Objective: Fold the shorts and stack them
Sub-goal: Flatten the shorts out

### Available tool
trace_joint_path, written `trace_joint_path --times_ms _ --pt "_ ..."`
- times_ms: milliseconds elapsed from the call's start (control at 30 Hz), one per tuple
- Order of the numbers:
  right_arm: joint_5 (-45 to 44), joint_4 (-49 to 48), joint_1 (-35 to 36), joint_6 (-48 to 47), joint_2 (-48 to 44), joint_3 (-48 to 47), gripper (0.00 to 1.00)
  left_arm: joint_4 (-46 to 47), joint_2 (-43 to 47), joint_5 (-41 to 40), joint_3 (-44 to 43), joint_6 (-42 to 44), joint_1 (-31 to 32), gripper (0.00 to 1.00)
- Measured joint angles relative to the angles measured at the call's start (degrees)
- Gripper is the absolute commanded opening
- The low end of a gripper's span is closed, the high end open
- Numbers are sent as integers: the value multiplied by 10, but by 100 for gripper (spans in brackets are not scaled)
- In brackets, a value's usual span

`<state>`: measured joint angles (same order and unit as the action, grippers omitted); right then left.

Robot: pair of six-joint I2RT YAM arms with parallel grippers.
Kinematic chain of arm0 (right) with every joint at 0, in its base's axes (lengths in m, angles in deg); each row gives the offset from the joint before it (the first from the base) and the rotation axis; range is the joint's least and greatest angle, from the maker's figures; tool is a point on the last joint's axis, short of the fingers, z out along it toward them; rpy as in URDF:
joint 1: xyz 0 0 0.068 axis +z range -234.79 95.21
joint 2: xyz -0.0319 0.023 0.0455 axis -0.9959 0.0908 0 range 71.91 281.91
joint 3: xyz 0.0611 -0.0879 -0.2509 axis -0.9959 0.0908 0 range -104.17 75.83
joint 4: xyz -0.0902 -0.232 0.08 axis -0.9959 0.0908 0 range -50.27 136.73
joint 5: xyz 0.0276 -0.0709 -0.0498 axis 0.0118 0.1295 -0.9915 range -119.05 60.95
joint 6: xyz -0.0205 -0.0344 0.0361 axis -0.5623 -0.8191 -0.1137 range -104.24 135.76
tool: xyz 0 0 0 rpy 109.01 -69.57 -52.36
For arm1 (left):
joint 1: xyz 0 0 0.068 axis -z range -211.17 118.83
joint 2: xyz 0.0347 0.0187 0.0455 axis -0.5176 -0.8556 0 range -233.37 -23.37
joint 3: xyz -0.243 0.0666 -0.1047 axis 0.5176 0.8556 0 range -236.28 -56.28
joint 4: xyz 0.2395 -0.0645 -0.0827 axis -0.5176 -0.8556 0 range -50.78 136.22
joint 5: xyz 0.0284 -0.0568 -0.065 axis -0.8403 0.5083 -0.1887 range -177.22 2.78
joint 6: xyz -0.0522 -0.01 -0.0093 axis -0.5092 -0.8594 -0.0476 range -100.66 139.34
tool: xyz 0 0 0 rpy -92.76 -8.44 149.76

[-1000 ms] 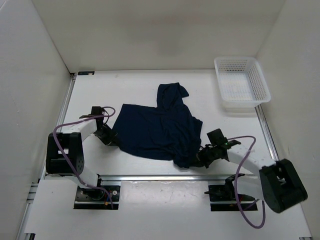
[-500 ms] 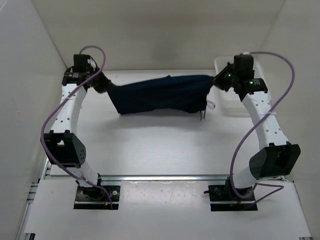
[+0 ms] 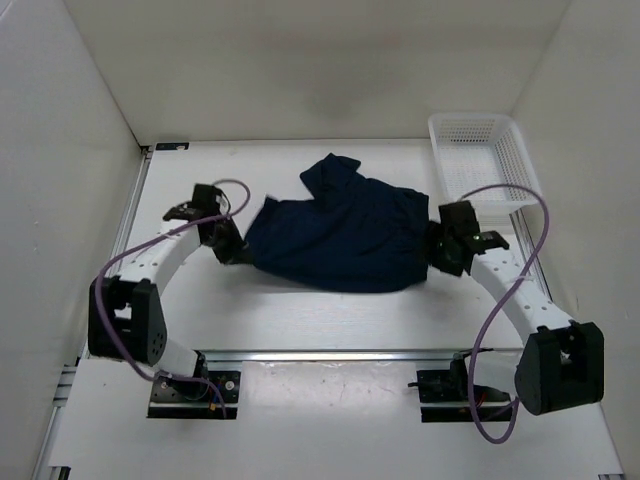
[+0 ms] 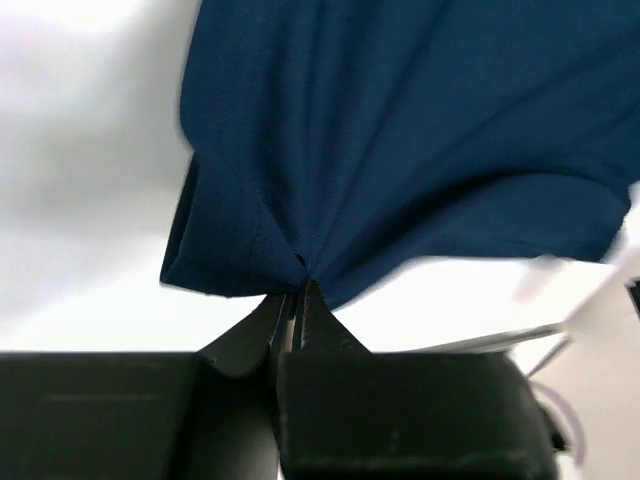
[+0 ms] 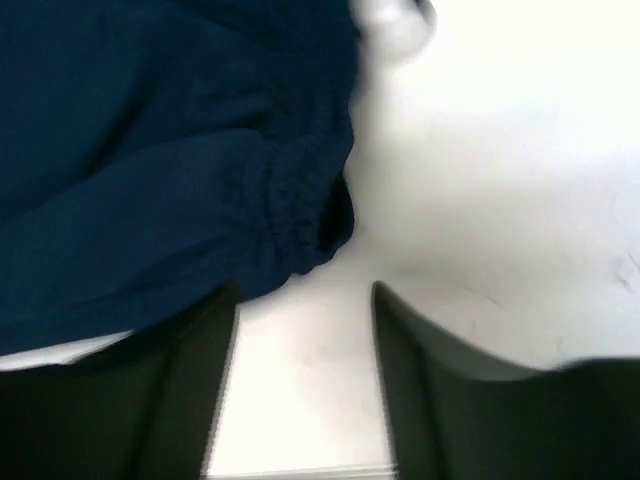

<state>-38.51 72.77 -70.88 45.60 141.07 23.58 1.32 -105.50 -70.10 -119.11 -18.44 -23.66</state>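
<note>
Navy shorts (image 3: 340, 240) lie crumpled only partly on the table (image 3: 300, 320), near edge raised off it, approx. midway btw. the two arms. One flap is bunched toward the far side and the rest is spread wide.

L claw (image 3: 232, 250) is at the shorts' left edge, raised over the table. In the left wrist view its fingers (image 4: 322, 328) are pressed tight together w/ a pinch of navy fabric caught btw. them — cloth fans out in folds from that point.

R claw (image 3: 437, 248) sits at the shorts' right edge. In the right wrist view its fingers (image 5: 200, 360) stand well apart w/ bare table btw. them and nothing gripped — the gathered waistband (image 5: 290, 215) lies just beyond the tips. Whether fabric touches one finger, can't tell.

White mesh basket (image 3: 483, 165) stands at the far right corner, near the shorts' right end.
</note>
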Motion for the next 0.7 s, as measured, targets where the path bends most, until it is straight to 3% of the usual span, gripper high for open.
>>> trace_joint_path --times_ms 67,167,400,700 --pt "-5 32 0 9 0 47 85 -1 -29 -5 54 -3 13 10" --pt "-3 55 0 22 -14 60 86 -5 -41 -17 77 -6 21 10" --pt "48 3 0 73 -77 92 70 19 -14 -28 64 -6 26 10" --pt "191 -72 -45 155 -14 202 61 26 -11 -33 63 -8 27 10"
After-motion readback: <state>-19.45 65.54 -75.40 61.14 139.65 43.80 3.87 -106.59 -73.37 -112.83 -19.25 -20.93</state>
